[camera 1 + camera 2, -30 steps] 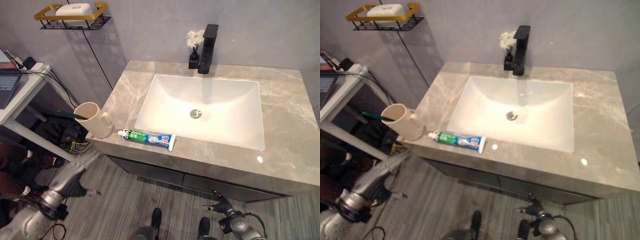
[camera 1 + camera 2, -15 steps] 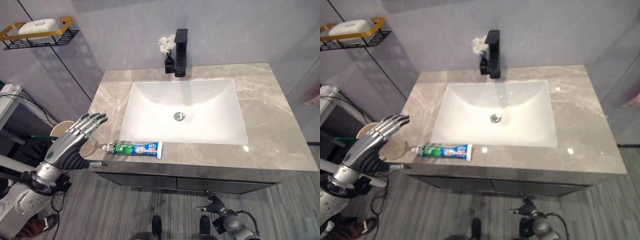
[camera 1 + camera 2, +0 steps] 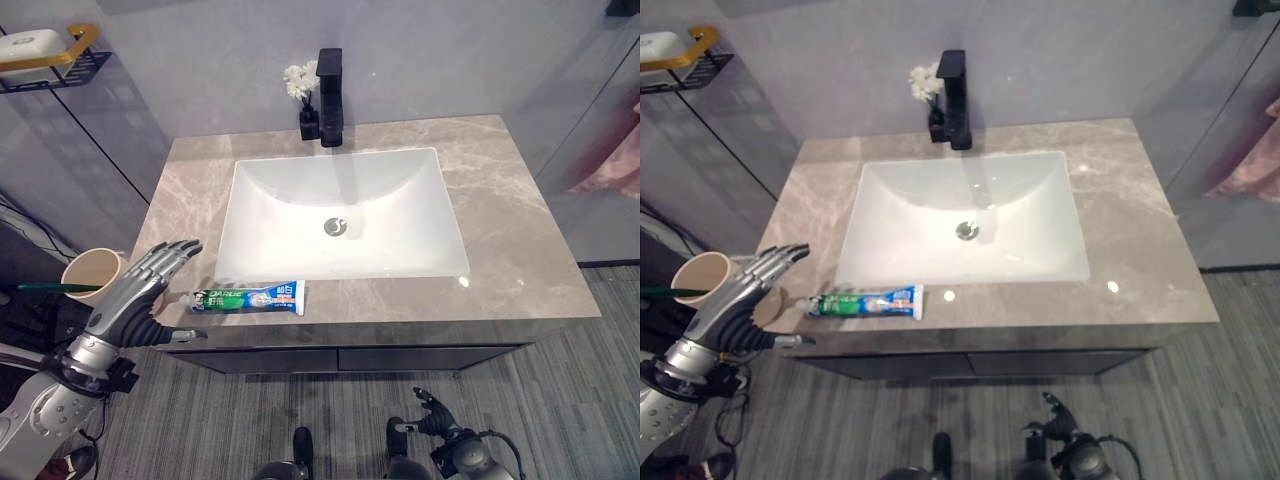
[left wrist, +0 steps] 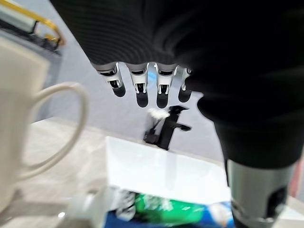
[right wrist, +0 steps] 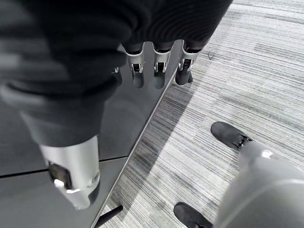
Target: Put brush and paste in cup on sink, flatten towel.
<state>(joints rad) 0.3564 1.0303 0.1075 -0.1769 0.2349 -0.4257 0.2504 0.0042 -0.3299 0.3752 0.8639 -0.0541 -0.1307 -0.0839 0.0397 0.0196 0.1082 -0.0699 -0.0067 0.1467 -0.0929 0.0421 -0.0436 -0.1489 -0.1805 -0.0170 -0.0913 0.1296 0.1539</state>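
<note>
- Grey marble counter [image 3: 520, 230] holds a white sink [image 3: 340, 215] against a grey wall, with a black tap [image 3: 329, 84] and a small white flower [image 3: 297, 78] at the back edge
- Cup [image 3: 93, 277], beige with a handle, stands at the counter's front left corner; a green brush [image 3: 45, 288] lies across its rim, the handle poking out to the left
- Paste [image 3: 250, 298] lies flat on the counter's front strip, between sink and edge, cap pointing toward the cup
- Left hand [image 3: 140, 292] hovers over the front left corner between cup and paste, fingers straight and spread, thumb out to the side, holding nothing; the left wrist view shows the cup's handle just beside it and the paste below the fingertips [image 4: 142, 97]
- Right hand [image 3: 432, 417] hangs low in front of the cabinet, over the striped floor, fingers relaxed and empty
- Pink towel [image 3: 610, 160] hangs at the far right, well apart from the counter
- Gold-rimmed rack [image 3: 60, 60] with a white soap [image 3: 25, 45] is fixed on the wall at upper left
</note>
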